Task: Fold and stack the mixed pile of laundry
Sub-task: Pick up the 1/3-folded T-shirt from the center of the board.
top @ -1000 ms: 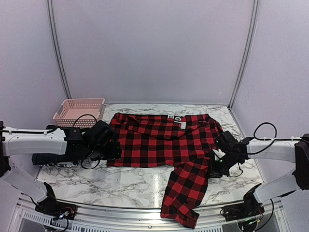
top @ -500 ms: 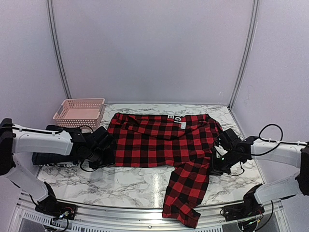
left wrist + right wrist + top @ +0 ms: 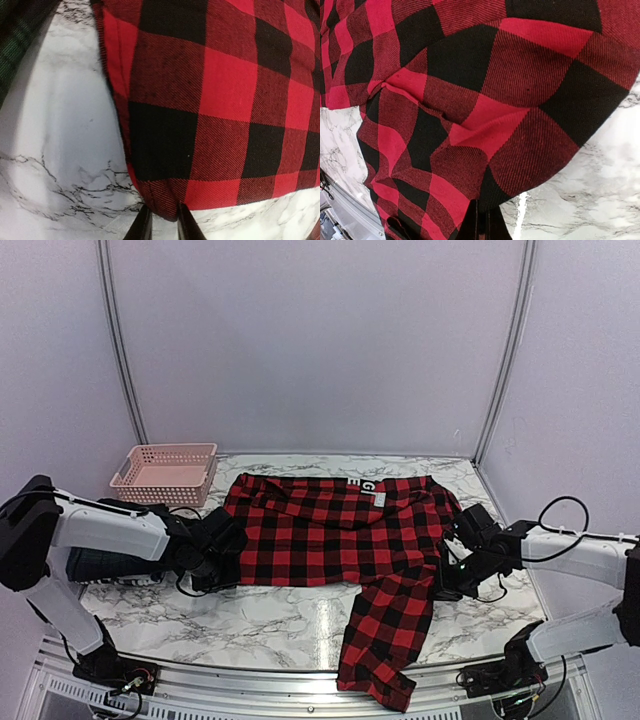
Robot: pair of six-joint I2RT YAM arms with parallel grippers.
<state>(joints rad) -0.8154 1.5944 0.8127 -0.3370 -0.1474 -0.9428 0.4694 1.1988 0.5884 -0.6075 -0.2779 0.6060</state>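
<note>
**Flannel taken at both side edges on marble table**

Top view: a red-and-black checked shirt [image 3: 330, 530] lies spread flat at centre frame on the marble table [image 3: 270, 615]. One long sleeve trails to the lower edge of the frame, and a white label shows at the collar. The left gripper [image 3: 225, 562] sits low at the shirt's left edge and the right gripper [image 3: 447, 575] at its right edge. A pink lattice basket [image 3: 165, 465] stands at upper left, apart from the cloth.

Left wrist view: two narrowly parted fingers [image 3: 145, 227] straddle the hem corner at bottom centre. Whether they have bitten the cloth cannot be told. A dark green plaid garment [image 3: 15, 40] fills the upper-left corner.

Right wrist view: the pincer is closed at bottom centre, with a puckered fold of the check caught in it.

The fabric looks light, limp and slightly grippy. It will likely sag and drag its sleeve when raised, so doubled hems and seams at the side edges seem the surest places to hold it.
</note>
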